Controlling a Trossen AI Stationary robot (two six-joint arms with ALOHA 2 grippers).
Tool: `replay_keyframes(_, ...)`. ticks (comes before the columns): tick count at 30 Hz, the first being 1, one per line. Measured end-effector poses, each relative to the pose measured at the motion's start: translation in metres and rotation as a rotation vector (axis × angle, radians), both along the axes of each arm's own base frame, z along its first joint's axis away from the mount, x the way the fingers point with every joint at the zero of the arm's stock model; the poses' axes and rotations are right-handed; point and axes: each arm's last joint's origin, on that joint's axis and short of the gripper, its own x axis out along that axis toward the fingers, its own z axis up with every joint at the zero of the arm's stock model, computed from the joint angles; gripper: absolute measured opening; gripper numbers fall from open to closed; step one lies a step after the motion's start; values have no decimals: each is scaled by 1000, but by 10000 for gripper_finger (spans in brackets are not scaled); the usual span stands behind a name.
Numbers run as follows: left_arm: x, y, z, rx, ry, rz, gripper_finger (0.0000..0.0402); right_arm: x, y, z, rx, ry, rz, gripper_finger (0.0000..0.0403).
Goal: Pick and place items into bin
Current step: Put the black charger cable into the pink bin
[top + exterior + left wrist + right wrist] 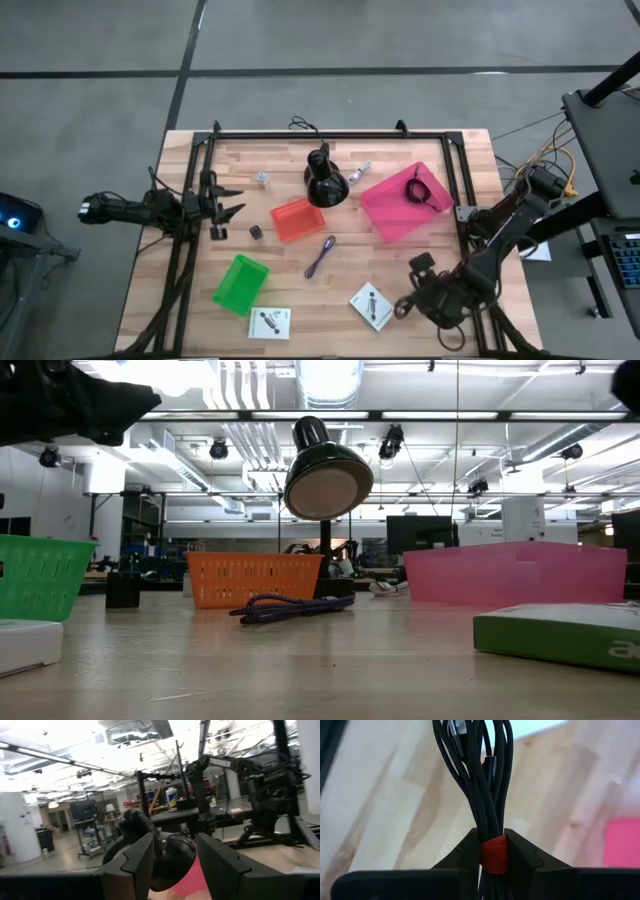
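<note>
Bundled black braided cable (477,780) with a red band hangs pinched between my right gripper's (493,851) fingers, lifted above the wooden table (330,290) near its front right corner. My left gripper (222,205) waits at the left edge, fingers spread and empty. Another black cable (425,193) lies in the pink bin (395,215).

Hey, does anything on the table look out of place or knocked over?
Nothing looks spilled or damaged. The purple cord and two white cards lie loose outside the bins, and the right gripper holds a black coiled cable above the table.
</note>
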Motion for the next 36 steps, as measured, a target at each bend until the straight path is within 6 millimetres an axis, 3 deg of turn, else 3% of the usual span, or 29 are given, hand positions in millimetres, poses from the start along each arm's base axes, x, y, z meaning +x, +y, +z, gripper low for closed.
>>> replay_keyframes(10, 0, 1, 0, -7, 1, 28, 137, 19, -39, 18, -79, -15, -65, 53)
replay_keyframes(23, 0, 1, 0, -8, 2, 28, 137, 7, -125, 47, 15, -163, -339, 52)
replay_keyframes(29, 0, 1, -1, -7, 6, 28, 137, 12, -155, 47, 34, -220, -518, 52)
replay_keyframes(36, 1, 1, -1, -7, 11, 27, 137, 23, -183, 31, -34, -139, -572, 52)
